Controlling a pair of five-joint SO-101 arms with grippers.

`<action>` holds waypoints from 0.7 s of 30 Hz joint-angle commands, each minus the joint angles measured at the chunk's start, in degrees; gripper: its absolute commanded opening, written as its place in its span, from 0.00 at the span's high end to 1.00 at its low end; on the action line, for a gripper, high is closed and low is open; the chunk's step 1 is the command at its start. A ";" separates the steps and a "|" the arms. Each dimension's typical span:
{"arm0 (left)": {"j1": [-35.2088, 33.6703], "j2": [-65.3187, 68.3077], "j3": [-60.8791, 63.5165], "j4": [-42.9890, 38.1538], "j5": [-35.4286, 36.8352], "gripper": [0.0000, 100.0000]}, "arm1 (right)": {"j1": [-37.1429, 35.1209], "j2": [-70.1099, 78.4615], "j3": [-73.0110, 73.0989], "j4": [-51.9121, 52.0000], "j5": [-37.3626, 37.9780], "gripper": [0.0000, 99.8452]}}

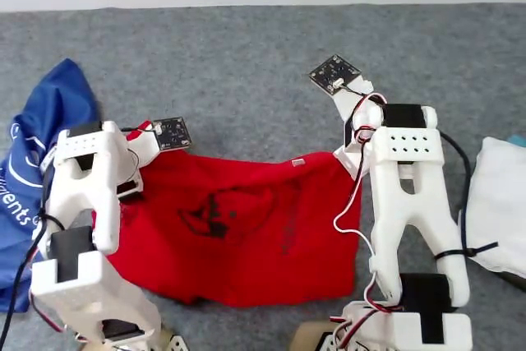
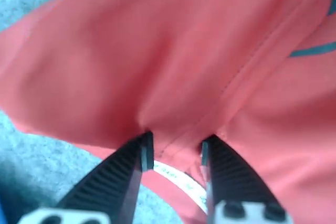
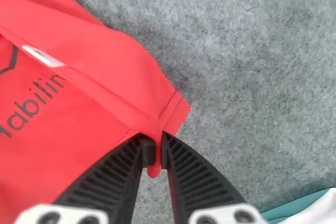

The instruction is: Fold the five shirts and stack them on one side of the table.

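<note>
**Status.** Red shirt [image 1: 238,228] lies spread on the grey tabletop [image 1: 246,47], centre, btwn the two arms; its far edge is gripped at the right corner only.

- Left claw [image 2: 176,149]: closing on the red cloth at the shirt's left side; jaws still stand partly apart.
- Right claw [image 3: 156,149]: jaws nearly together, pinching the very tip of the far-right corner; little cloth sits btwn the pads.
- Blue shirt [image 1: 41,145]: crumpled at the left edge, just beside the left arm; white shirt [image 1: 501,203] at the right edge, apart from the red one.

**Step (est.).** First fold of the red shirt; far edge prob. to be carried toward the near hem.

**Failure modes.**

1. Right corner slips out; cause: shallow grip at the hem tip, esp. under tension.
2. Skewed fold; cause: uneven lift or travel btwn arms, or unequal grip depth.
3. Blue shirt dragged along; cause: left arm sweeping close to it.
4. Extra layers caught in the left grip; result: creased fold.
</note>
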 commanded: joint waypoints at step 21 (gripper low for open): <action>-0.26 -5.10 -15.34 9.76 2.29 0.99 | 0.48 -0.84 -0.62 0.04 0.70 0.99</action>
